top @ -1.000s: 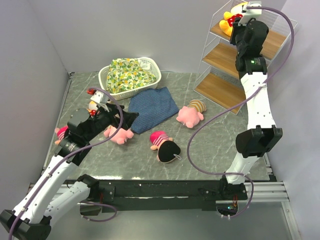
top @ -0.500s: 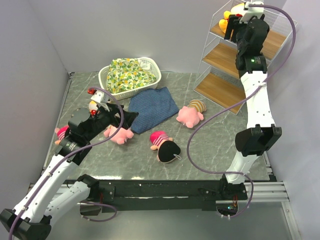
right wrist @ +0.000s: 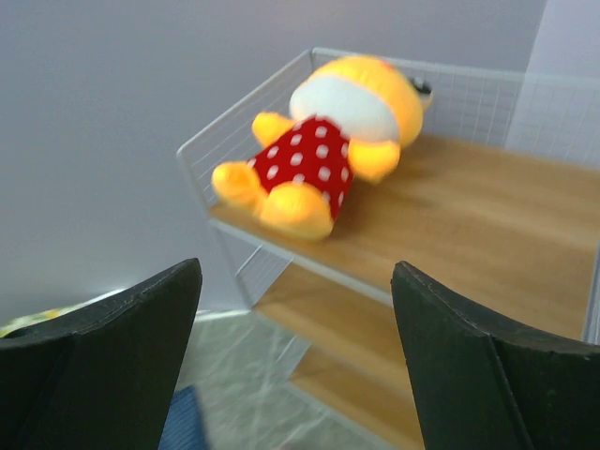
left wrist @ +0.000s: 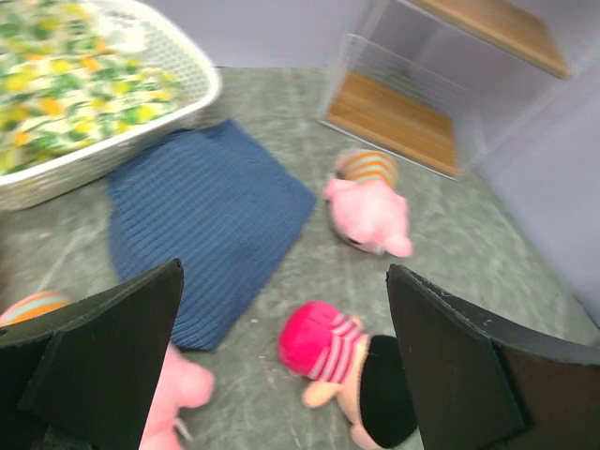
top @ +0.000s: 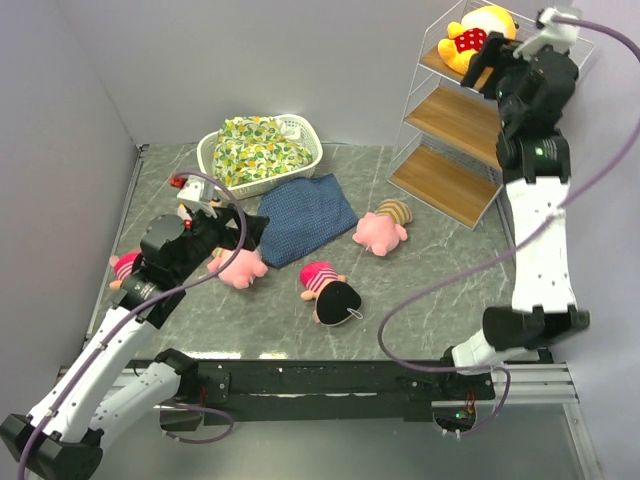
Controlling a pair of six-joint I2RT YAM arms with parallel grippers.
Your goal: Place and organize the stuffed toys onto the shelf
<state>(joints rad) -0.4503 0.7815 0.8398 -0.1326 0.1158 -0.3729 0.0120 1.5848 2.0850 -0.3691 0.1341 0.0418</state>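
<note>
The left arm hides most of one pink-hatted doll.

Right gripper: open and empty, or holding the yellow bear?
Open and empty. The right gripper is spread wide with nothing in it; the yellow bear lies apart from it on the top board of the shelf.

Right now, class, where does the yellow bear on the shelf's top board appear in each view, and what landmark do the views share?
Top external: yellow bear, top right.
Left wrist: not in it.
Right wrist: yellow bear, upper centre.
Shared landmark: the shelf.
</note>
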